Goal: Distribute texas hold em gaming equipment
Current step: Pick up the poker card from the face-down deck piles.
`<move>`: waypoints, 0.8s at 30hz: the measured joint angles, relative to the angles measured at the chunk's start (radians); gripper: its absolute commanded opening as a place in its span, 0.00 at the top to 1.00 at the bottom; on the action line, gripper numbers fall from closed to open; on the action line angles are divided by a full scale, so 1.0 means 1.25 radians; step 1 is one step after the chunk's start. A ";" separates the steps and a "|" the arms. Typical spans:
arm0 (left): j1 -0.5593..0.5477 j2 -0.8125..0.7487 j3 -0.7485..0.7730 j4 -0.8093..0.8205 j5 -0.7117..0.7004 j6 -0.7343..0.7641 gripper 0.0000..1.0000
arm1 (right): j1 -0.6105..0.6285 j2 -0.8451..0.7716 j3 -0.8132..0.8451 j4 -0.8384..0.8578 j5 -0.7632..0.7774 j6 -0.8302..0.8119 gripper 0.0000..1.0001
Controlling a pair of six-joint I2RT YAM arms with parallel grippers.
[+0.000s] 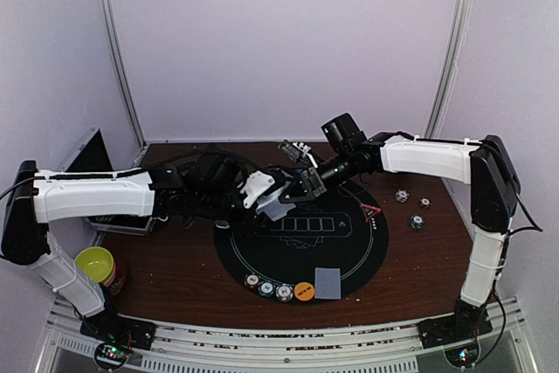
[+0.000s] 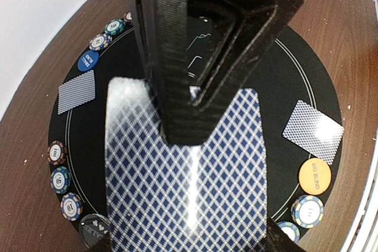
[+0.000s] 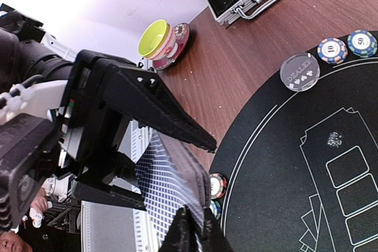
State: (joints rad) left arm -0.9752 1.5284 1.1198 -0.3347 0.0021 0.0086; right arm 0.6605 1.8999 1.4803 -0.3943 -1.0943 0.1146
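Brown wooden desk carrying a round black felt mat. Above the mat's 11 o'clock sector, the left fingers clamp a stack of blue diamond-backed playing cards; the right fingers appear pinched shut on that stack's free edge. Outward, at 6 o'clock, lie one dealt card, an orange round button and striped round poker chips. Hazard: a pinch catching several cards would drag extras off, or spill the stack.

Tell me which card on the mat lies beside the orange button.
The near-edge card, right of the orange button; the far card lies by the blue button.
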 measured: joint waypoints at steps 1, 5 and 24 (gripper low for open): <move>0.000 0.000 0.000 -0.002 0.000 0.000 0.40 | 0.000 -0.001 0.000 -0.002 -0.005 -0.001 0.99; 0.000 0.000 0.000 -0.002 0.001 0.001 0.40 | -0.003 -0.008 0.000 -0.012 -0.017 -0.008 1.00; -0.002 0.000 0.000 0.013 0.001 0.001 0.40 | -0.124 -0.023 0.000 -0.090 -0.076 -0.034 1.00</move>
State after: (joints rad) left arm -0.9771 1.5284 1.1194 -0.3191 0.0036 0.0097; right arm 0.5060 1.8717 1.4803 -0.5072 -1.1893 0.0727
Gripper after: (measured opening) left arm 0.600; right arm 0.007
